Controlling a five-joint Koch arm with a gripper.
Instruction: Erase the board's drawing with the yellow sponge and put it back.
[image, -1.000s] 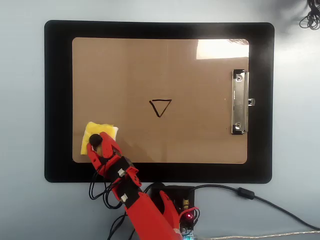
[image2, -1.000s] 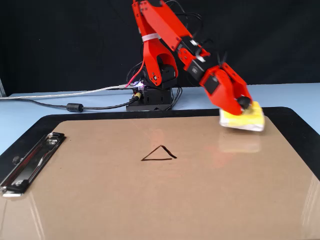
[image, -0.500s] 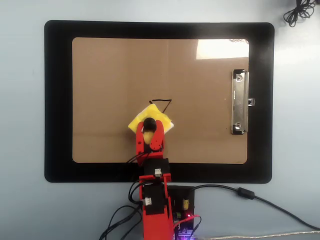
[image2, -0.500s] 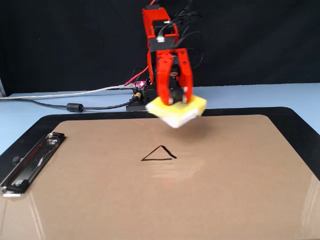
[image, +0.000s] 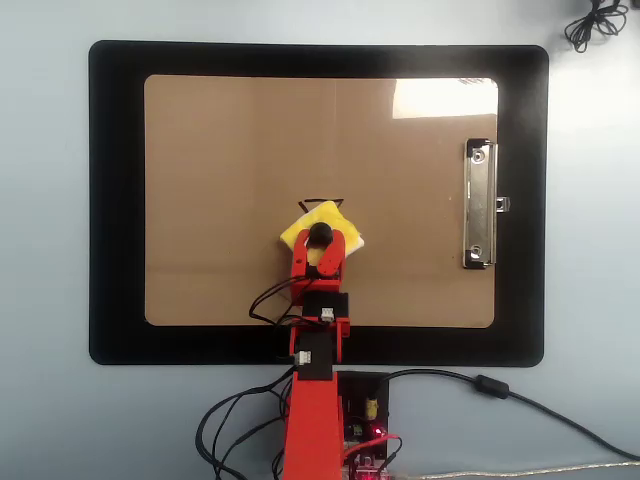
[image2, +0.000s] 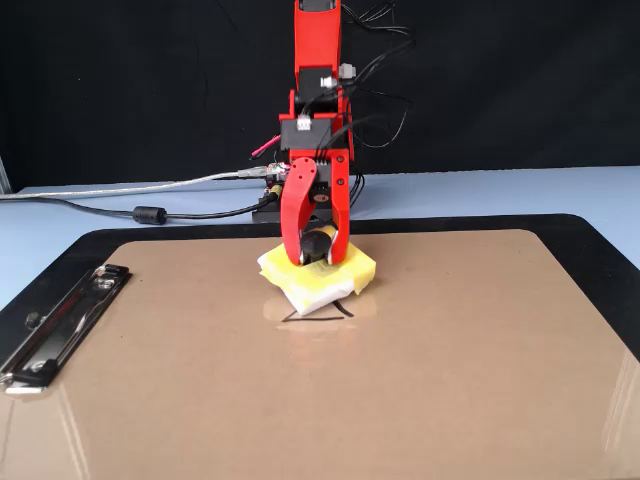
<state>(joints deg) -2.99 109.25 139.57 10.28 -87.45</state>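
The end effector (image2: 316, 258) is clamped on the round black knob of the yellow sponge (image2: 318, 277), one red finger on each side of it. The sponge sits near the middle of the board (image: 230, 170), well apart from the silver clip (image: 479, 204) at the right short edge in the overhead view. The drawing (image: 322, 202) lies mostly under the sponge, with only its edge on the side away from the arm's base sticking out: in the overhead view only its top line shows past the sponge's far corner, while the fixed view shows the near strokes (image2: 318, 314) poking out below the sponge. Whether the sponge presses on the board or hovers just above, I cannot tell. The arm reaches straight out from its base at the board's near long edge, wrist pitched down.
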